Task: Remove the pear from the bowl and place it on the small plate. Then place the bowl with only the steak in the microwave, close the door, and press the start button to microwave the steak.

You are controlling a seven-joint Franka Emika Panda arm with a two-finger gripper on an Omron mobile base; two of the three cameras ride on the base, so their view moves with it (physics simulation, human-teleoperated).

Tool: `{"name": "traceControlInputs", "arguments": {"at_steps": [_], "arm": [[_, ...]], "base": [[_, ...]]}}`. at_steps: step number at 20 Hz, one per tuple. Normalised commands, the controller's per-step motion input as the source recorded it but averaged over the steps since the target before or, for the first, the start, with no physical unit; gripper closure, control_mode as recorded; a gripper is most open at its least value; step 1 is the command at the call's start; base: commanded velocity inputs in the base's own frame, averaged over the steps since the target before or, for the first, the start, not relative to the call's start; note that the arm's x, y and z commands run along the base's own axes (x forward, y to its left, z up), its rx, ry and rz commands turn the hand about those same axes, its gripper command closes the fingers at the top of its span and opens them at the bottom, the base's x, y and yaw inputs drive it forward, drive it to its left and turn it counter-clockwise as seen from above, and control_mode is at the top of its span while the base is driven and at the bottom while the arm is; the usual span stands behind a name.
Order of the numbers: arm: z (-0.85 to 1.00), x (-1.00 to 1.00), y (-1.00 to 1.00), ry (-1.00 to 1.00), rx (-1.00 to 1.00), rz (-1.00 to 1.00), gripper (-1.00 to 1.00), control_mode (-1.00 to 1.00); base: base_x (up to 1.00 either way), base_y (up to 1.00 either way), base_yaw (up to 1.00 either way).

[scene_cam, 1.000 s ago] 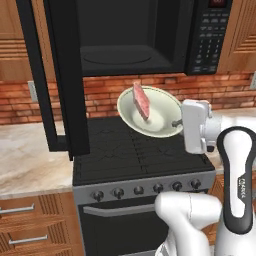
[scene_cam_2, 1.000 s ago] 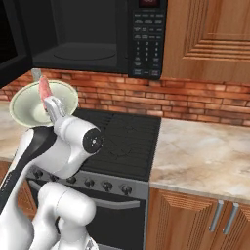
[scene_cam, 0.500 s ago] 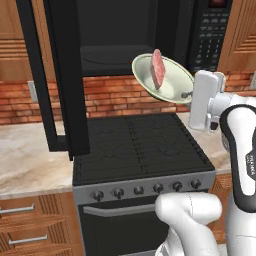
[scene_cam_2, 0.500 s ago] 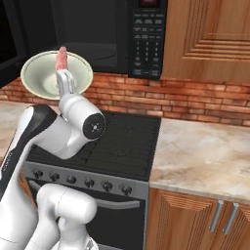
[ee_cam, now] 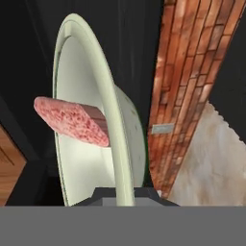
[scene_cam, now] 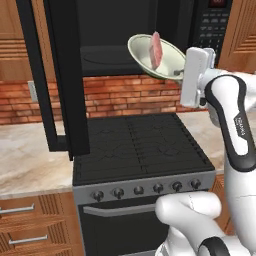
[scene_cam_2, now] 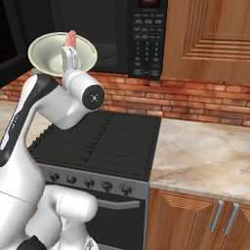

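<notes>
I count 1 bowl (scene_cam: 161, 54) carrying 1 steak (scene_cam: 155, 50), its rim pinched in my gripper (scene_cam: 182, 73) before the microwave (scene_cam: 150, 35).

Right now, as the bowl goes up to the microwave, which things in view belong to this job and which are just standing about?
Part of the job:
- bowl, held at its rim, tilted
- steak in the bowl
- gripper, shut on the bowl
- microwave, cavity open
- door, swung open to the left

Just standing about:
- gas stove
- stone counter
- wooden cabinets
</notes>
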Motion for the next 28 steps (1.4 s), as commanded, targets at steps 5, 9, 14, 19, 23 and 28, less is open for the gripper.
{"name": "traceControlInputs", "arguments": {"at_steps": [5, 9, 14, 19, 23, 28], "arm": [[0.11, 0.63, 0.00, 0.06, 0.00, 0.00, 1.00, -1.00], [0.12, 0.69, 0.27, 0.09, 0.00, -0.02, 1.00, -1.00], [0.10, 0.57, 0.31, 0.05, -0.03, -0.03, 1.00, -1.00], [0.08, 0.56, 0.12, 0.04, -0.04, -0.03, 1.00, -1.00], [0.00, 0.59, 0.07, 0.01, -0.01, -0.01, 1.00, -1.00], [0.00, 0.55, 0.06, 0.01, -0.01, -0.01, 1.00, -1.00]], "base": [[0.00, 0.00, 0.00], [0.00, 0.00, 0.00], [0.00, 0.00, 0.00], [0.00, 0.00, 0.00], [0.00, 0.00, 0.00], [0.00, 0.00, 0.00]]}}
